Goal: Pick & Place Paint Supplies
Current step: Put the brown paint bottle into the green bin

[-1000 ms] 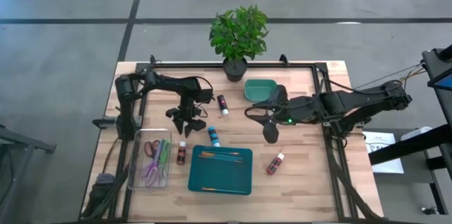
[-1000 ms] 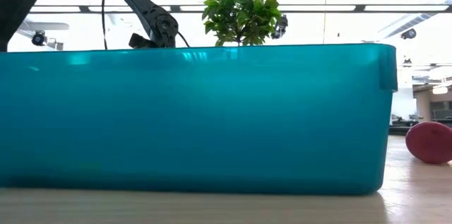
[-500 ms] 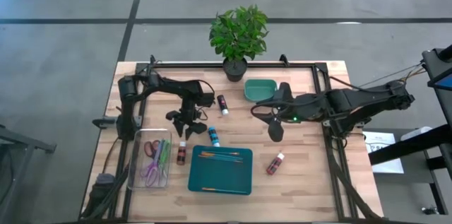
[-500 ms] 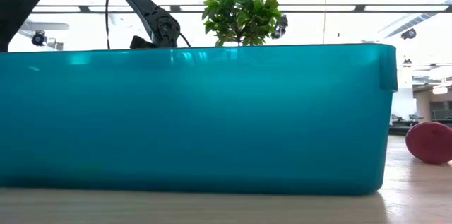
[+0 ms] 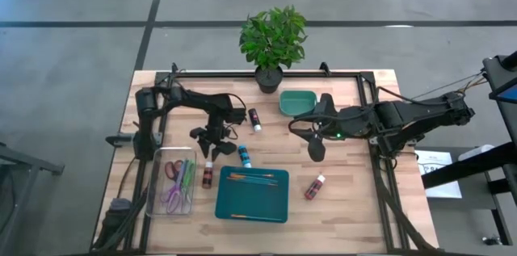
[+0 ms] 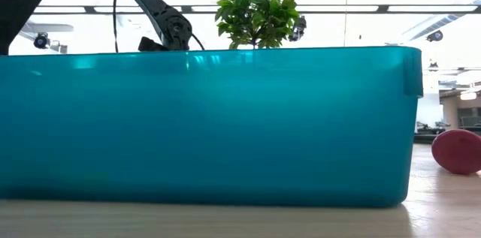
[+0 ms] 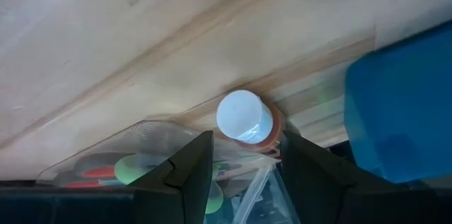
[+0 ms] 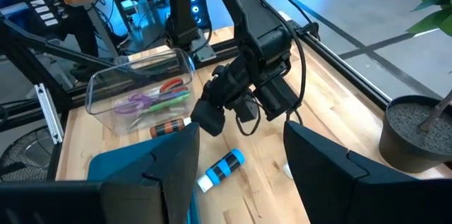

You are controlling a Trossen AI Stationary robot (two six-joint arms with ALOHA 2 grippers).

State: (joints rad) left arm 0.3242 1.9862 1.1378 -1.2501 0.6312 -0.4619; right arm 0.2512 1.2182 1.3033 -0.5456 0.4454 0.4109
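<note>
Descending at a tilt, the left end effector (image 7: 240, 164), fingers parted and empty, should straddle the dark red paint bottle (image 7: 246, 119) lying on the bench (image 5: 347, 183) beside the clear container (image 5: 158, 183).

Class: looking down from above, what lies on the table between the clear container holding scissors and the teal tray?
In the high view, a dark red paint bottle lies between the clear container and teal tray.

Four paint bottles: black (image 5: 254, 119), blue (image 5: 243, 156), dark red (image 5: 208, 175), pinkish (image 5: 315, 186). Two trays: teal (image 5: 251, 204), clear (image 5: 158, 183). One plant (image 5: 273, 38), one green bowl (image 5: 297, 102).
</note>
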